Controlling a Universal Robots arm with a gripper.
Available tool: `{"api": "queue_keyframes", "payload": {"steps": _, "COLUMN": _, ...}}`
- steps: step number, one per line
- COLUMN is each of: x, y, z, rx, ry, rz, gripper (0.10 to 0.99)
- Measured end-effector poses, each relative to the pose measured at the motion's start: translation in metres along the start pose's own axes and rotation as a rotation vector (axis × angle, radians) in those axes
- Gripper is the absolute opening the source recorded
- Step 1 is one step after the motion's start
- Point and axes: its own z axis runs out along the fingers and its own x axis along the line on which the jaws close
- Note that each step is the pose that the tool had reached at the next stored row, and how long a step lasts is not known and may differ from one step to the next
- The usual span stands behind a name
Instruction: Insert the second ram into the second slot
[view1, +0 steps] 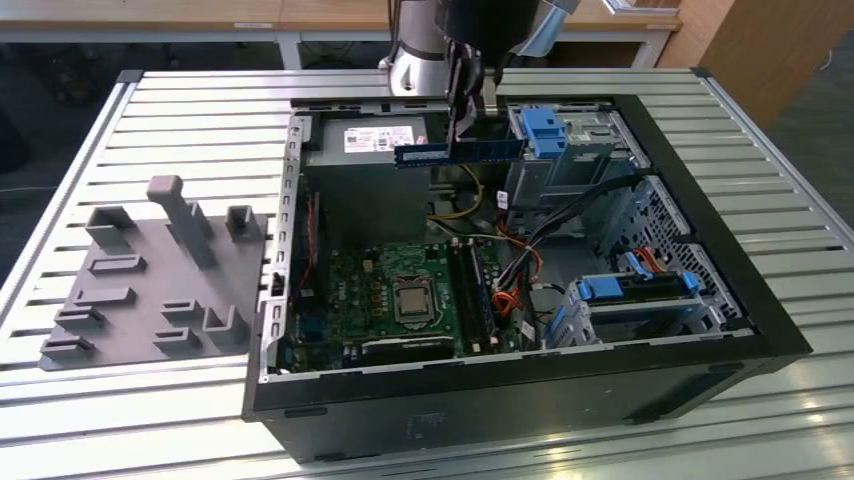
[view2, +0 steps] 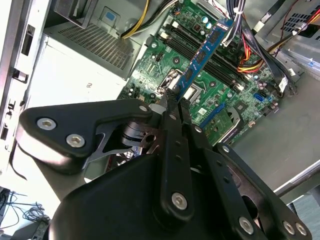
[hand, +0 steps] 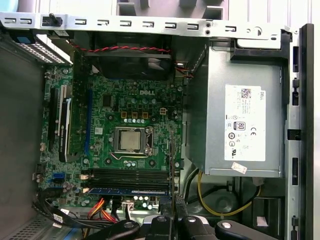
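Gripping the second ram (view1: 461, 151), the pincer (view1: 470, 137) hangs above the case (view1: 507, 405) on a slatted table (view1: 200, 110).

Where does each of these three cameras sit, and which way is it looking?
Exterior view: off the arm, raised, looking down into the open computer case; shows the arm and its claw gripping the second ram.
First wrist view: on the arm, facing straight down on the motherboard; the claw shows.
Second wrist view: on the arm, looking slantwise along the claw to the second ram.
Shared: both wrist views show claw and motherboard.
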Motion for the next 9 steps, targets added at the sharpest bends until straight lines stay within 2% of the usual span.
{"api": "queue_keyframes", "payload": {"steps": 4, "x": 0.0002, "y": 0.0, "z": 0.0, "rx": 0.0, "ry": 0.0, "rz": 0.0, "gripper": 0.137}}
{"api": "queue_keyframes", "payload": {"steps": 6, "x": 0.0046, "y": 0.0001, "z": -0.0001, "rx": 0.0, "ry": 0.0022, "rz": 0.0, "gripper": 0.137}}
{"api": "queue_keyframes", "payload": {"steps": 9, "x": 0.0049, "y": 0.0001, "z": -0.0001, "rx": 0.0, "ry": 0.0023, "rz": 0.0, "gripper": 0.137}}
